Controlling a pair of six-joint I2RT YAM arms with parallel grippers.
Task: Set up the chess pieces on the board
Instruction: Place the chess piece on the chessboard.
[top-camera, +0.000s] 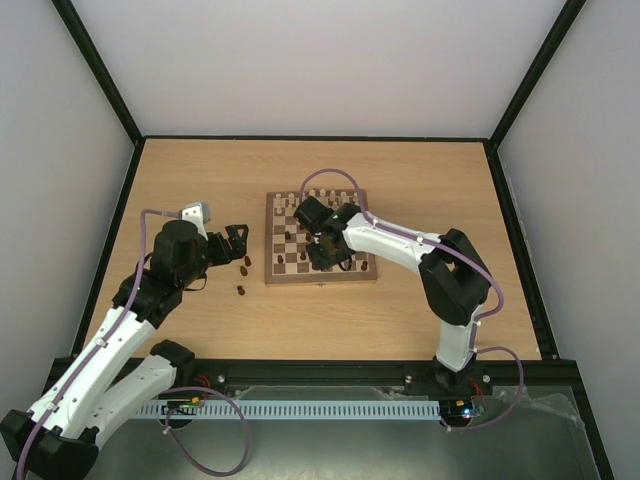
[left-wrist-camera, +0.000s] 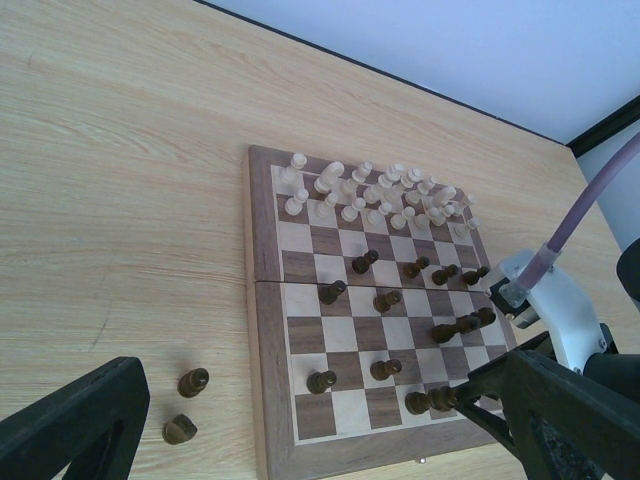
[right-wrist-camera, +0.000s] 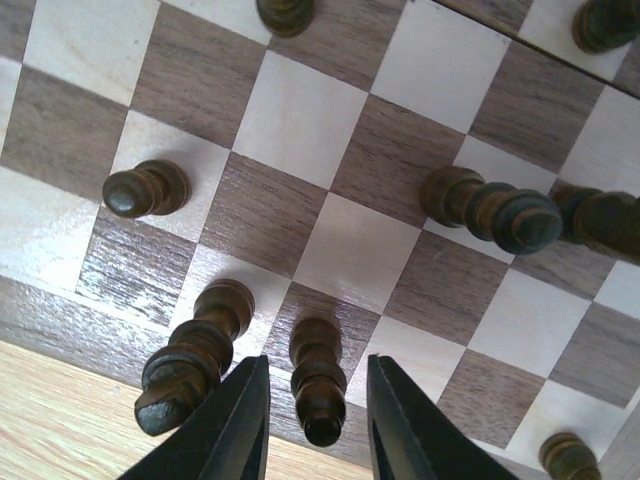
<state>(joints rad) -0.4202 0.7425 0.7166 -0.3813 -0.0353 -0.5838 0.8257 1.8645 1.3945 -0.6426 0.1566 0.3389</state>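
The board (top-camera: 290, 280) sits at the middle of the table (top-camera: 430, 180). Chess pieces (left-wrist-camera: 380, 195) crowd its two far rows, with others scattered over the nearer half. Three loose pieces (left-wrist-camera: 193, 381) sit on the table left of it. In the near row one piece (right-wrist-camera: 318, 395) stands between the fingers of the right gripper (right-wrist-camera: 315, 365), seemingly clear of both
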